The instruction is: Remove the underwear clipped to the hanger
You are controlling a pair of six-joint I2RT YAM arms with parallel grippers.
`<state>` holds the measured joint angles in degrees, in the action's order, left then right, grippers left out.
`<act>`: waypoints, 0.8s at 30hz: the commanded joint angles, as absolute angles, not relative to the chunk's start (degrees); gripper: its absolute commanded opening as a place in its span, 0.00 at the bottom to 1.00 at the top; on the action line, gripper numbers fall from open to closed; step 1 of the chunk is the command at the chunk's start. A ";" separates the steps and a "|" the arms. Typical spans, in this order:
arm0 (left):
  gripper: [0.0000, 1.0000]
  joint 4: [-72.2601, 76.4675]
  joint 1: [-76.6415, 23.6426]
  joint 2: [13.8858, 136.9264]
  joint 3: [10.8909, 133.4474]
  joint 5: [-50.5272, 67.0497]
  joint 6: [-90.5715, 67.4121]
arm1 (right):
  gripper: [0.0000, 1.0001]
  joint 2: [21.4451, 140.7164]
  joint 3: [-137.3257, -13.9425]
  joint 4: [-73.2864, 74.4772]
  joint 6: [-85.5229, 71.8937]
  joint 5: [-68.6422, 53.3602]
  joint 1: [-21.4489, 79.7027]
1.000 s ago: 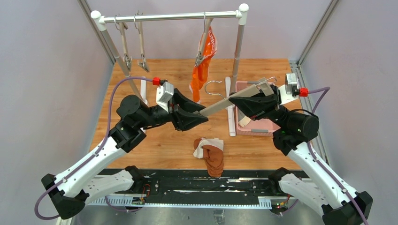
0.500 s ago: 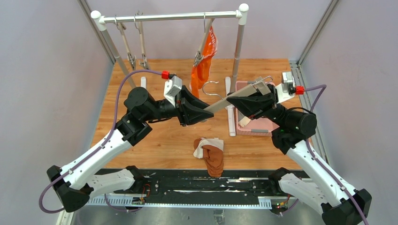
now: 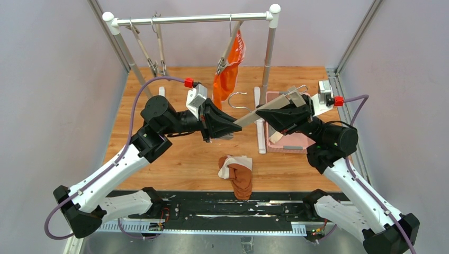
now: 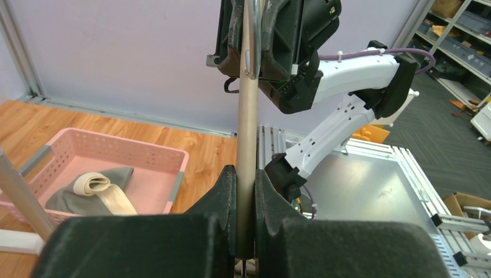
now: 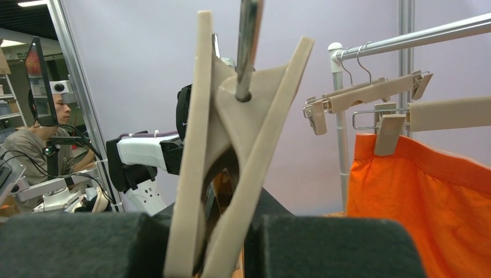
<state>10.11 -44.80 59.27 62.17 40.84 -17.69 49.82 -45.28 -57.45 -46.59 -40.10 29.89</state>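
While the gripped hanger (image 3: pixel 249 115) slants crosswise, orange underwear (image 3: pixel 227 79) hangs long-axis vertical.

Orange brief (image 3: pixel 226 84): hangs limp, clipped to a rack hanger (image 3: pixel 231 45), behind and left of the pink basket (image 4: pixel 139 159). Grey-beige brief (image 4: pixel 92 188): crumpled inside the basket. Rust-brown brief (image 3: pixel 242 180): heaped front-left of the basket.
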 commanded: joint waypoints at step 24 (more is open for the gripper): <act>0.00 -34.28 -45.18 39.72 74.27 9.33 -3.54 | 0.66 44.14 -49.05 -9.91 -13.65 -27.75 39.02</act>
<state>-24.32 -44.84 43.42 69.78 21.08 -6.37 46.44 -46.44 -29.26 -28.14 -36.07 33.89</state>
